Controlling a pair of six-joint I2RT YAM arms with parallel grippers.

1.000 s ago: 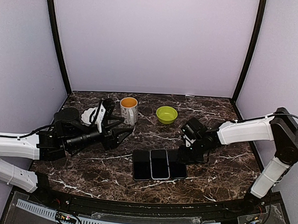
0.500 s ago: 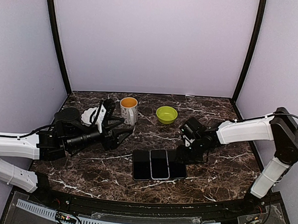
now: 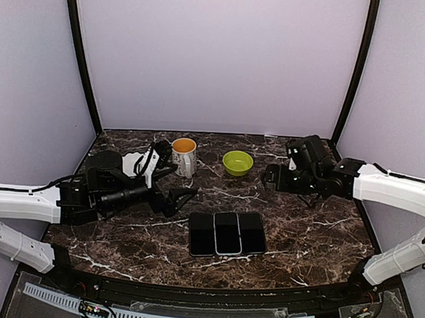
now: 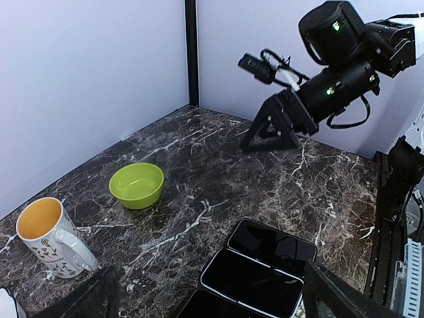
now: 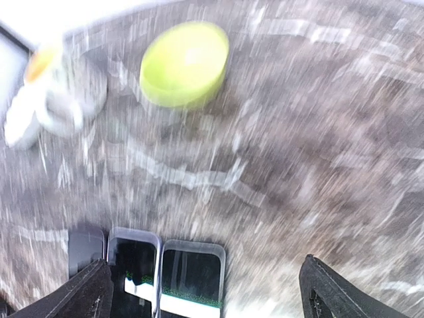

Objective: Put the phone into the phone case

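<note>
Three flat dark slabs lie side by side on the marble table [image 3: 315, 243] near the front middle. The middle one [image 3: 228, 232] has a pale rim; the left one [image 3: 201, 234] and the right one [image 3: 252, 232] look all dark. Which slab is the phone and which the phone case, I cannot tell. In the left wrist view they are the middle slab [image 4: 252, 281] and the right slab [image 4: 271, 244]. My left gripper [image 3: 185, 197] hovers open, left of and behind the slabs, holding nothing. My right gripper [image 3: 272, 178] hangs open and empty at the back right, well off the slabs.
A mug with an orange inside [image 3: 183, 156] and a green bowl [image 3: 237, 162] stand at the back middle. A white object [image 3: 132, 162] lies behind the left arm. Lilac walls with black posts enclose the table. The right wrist view is motion-blurred.
The right arm has lifted off the right slab and swung back to the rear right, its jaws opening. The left gripper opened wider and edged right. The slabs stayed put.
</note>
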